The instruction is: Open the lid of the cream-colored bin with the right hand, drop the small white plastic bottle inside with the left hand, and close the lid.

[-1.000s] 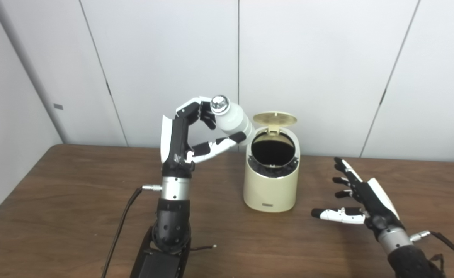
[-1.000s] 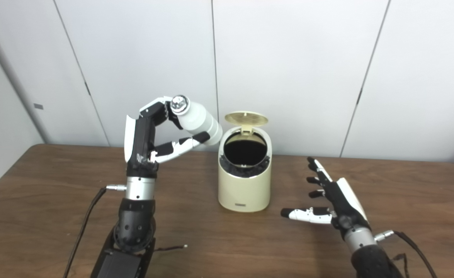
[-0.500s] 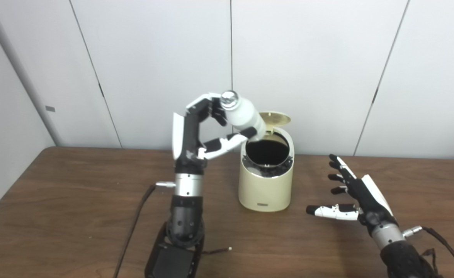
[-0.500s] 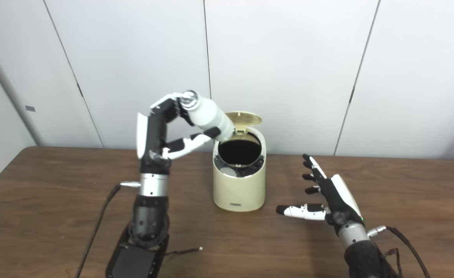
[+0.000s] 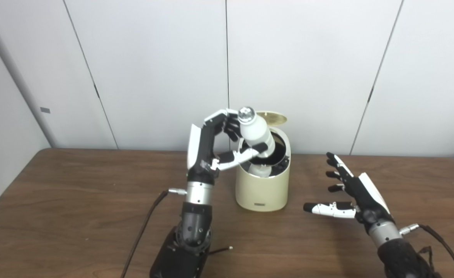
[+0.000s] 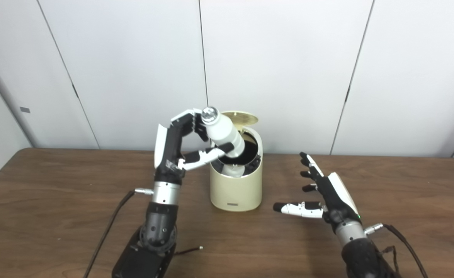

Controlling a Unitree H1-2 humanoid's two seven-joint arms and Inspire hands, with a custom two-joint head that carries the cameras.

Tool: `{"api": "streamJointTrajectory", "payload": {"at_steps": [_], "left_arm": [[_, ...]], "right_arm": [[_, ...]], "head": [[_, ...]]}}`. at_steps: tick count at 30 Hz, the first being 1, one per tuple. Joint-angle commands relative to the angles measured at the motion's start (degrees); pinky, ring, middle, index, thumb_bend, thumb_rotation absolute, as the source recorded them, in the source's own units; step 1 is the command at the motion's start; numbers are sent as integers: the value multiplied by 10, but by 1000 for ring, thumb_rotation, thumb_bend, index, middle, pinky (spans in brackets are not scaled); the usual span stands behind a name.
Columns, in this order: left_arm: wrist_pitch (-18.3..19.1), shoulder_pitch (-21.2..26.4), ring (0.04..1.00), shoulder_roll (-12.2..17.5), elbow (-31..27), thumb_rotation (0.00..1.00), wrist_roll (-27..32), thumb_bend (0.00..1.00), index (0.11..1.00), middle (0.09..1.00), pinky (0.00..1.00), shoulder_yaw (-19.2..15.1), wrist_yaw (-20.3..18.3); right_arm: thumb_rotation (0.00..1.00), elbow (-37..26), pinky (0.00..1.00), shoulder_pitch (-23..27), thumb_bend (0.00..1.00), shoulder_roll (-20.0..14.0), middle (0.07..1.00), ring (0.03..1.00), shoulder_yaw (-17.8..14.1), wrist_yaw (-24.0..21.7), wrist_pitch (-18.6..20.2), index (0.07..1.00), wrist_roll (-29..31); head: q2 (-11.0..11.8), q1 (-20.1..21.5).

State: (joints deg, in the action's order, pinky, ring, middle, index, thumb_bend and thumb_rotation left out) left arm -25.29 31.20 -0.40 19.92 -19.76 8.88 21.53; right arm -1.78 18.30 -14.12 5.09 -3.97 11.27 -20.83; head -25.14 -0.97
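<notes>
The bin [image 5: 262,191] stands on the table [image 5: 76,208] a little right of the frame's center, its lid [image 5: 272,117] tipped up at the back so the dark round mouth faces forward and up. The left hand [image 5: 221,144] is raised just left of the bin, at center frame, and grasps the bottle [image 5: 254,131] between its upper fingers [image 5: 221,117] near the silver cap [image 5: 246,113] and its thumb [image 5: 238,155] under the body. The bottle is tilted, cap toward the upper left, base pointing down and right over the mouth of the bin; its lower end sits at or just inside the rim, in front of the dark opening. Something pale shows inside the mouth below the bottle, but what it is cannot be told. The left forearm rises nearly upright from the bottom edge of the frame, with a black cable [image 5: 141,235] trailing from the wrist down across the table. The right hand [image 5: 356,195] is at the lower right, well apart from the bin and near the table, released and holding nothing, with its fingers spread toward the upper left and its thumb [image 5: 327,208] stretched out to the left toward the bin. Behind the table stands a wall of pale panels [image 5: 308,58].
</notes>
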Motion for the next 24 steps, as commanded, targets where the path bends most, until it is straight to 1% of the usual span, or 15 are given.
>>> {"api": "streamJointTrajectory", "payload": {"at_steps": [1, 7, 10, 13, 17, 20, 24], "left_arm": [[-16, 36, 416, 9, 3, 0, -21, 477, 511, 488, 350, 16, 36], [-16, 55, 417, 36, 51, 0, -55, 478, 503, 483, 365, 73, 125], [-16, 68, 420, 51, 75, 0, -69, 479, 499, 488, 374, 115, 186], [-16, 84, 420, 69, 103, 0, -89, 479, 498, 492, 386, 162, 254], [-16, 98, 418, 82, 133, 0, -97, 479, 498, 491, 385, 205, 318], [-16, 106, 413, 87, 149, 0, -94, 478, 507, 487, 383, 228, 352], [-16, 113, 412, 91, 158, 0, -87, 478, 509, 487, 370, 247, 372]], "right_arm": [[297, -14, 680, 26, 868, -3, 939, 862, -7, 14, -24, 957, 0], [300, -14, 678, 24, 871, -5, 942, 862, -9, 13, -27, 958, 1], [294, -15, 681, 24, 868, -5, 945, 865, -10, 13, -30, 959, 4], [294, -23, 673, 22, 870, -3, 943, 860, -9, 12, -23, 958, 1], [286, -28, 682, 20, 863, -3, 945, 865, -9, 9, -22, 960, 4], [281, -26, 666, 19, 863, -5, 946, 863, -10, 10, -26, 960, 4], [292, -24, 669, 17, 862, -7, 948, 863, -10, 8, -25, 962, 5]], "head": [[0, 0], [-2, 2], [-2, 2], [-2, 5], [-3, 5], [-3, 4], [-4, 4]]}}
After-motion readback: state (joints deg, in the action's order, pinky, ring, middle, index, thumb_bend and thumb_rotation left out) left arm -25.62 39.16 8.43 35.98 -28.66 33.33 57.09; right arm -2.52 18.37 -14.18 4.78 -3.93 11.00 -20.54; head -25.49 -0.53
